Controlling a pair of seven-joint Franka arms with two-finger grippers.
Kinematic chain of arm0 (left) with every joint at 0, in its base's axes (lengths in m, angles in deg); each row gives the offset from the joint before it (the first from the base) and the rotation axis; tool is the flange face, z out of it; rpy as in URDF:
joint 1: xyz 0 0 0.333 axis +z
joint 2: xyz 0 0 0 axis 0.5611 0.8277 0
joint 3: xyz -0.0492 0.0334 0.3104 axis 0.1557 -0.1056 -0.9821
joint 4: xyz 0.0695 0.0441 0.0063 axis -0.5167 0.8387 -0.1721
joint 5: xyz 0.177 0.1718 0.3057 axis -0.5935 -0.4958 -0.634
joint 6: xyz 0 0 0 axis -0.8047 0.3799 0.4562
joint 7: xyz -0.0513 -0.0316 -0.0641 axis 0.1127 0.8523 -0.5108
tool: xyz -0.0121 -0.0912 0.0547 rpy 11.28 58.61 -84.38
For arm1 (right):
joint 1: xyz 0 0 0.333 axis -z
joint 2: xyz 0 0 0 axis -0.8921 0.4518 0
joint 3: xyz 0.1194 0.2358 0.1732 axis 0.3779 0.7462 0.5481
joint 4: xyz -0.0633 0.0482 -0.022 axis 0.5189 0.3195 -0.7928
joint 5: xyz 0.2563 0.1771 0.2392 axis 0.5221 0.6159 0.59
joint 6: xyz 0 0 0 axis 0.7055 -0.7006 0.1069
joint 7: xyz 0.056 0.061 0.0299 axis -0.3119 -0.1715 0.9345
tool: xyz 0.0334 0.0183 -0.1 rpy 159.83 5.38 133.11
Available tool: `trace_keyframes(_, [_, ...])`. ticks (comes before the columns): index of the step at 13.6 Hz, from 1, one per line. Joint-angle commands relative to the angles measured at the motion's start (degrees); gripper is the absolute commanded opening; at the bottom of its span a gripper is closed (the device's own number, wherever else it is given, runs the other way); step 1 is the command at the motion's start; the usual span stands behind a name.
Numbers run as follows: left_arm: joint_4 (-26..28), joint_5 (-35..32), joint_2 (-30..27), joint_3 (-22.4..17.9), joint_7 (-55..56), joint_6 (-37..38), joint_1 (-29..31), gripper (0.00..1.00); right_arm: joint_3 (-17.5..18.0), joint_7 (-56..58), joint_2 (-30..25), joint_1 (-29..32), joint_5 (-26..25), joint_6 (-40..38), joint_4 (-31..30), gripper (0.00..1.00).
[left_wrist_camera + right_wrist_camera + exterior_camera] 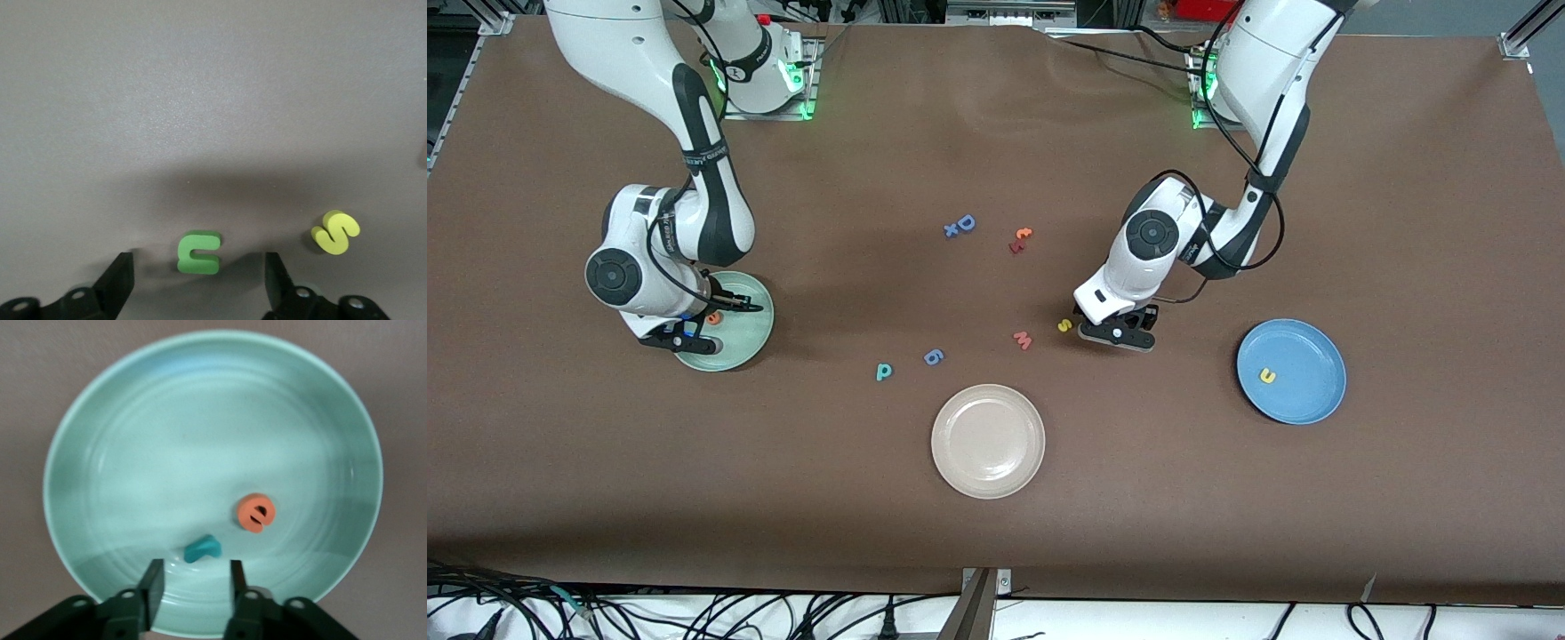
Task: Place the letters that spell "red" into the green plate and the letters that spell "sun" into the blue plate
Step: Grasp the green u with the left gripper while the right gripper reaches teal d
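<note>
Green n [199,253]: lies flat on the table between the parted fingers of the left gripper [199,280], ungrasped; hidden under that gripper in the front view. Yellow s [1064,325] just beside.

Right gripper [190,587]: parted, empty, over the green plate [120,440], which holds orange e [256,513] and teal r [203,549].

Blue plate [1307,396]: holds yellow u [1266,376].

Teal d [884,371]: on the table, nearer the right arm.

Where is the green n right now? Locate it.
In the left wrist view the green n lies on the table between the left gripper's open fingers, beside the yellow s.
</note>
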Motion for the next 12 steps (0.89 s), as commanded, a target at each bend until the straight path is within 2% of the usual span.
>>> trace_keyframes(1, [0.5, -2.1, 0.1, -0.2, 1.4, -1.5, 0.0, 0.82, -0.2, 0.3, -1.9, 0.2, 0.3, -3.1, 4.6, 0.78])
trace_keyframes(4, [0.5, -2.1, 0.1, -0.2, 2.6, -1.5, -0.2, 0.77, -0.1, -2.4, -2.1, 0.0, 0.6, -13.6, 14.5, 0.79])
trace_keyframes(5, [0.5, -2.1, 0.1, -0.2, 2.8, -1.5, -0.2, 0.74, 0.1, -3.4, -2.1, -0.1, 0.8, -14.1, 16.1, 0.87])
trace_keyframes(6, [0.6, -2.2, 0.1, -0.2, 3.9, -1.5, -0.3, 0.69, 0.4, -4.9, -1.8, -0.3, 1.2, -13.7, 16.9, 0.91])
trace_keyframes(11, [0.7, -2.2, -0.1, -0.2, 5.5, -1.5, -0.8, 0.57, 5.0, -12.3, 5.6, -1.6, 9.6, -10.4, 24.8, 0.93])
trace_keyframes(12, [0.7, -2.2, -0.2, -0.2, 5.5, -1.5, -0.8, 0.51, 5.9, -13.9, 6.1, -2.0, 9.7, -8.2, 24.8, 0.94])
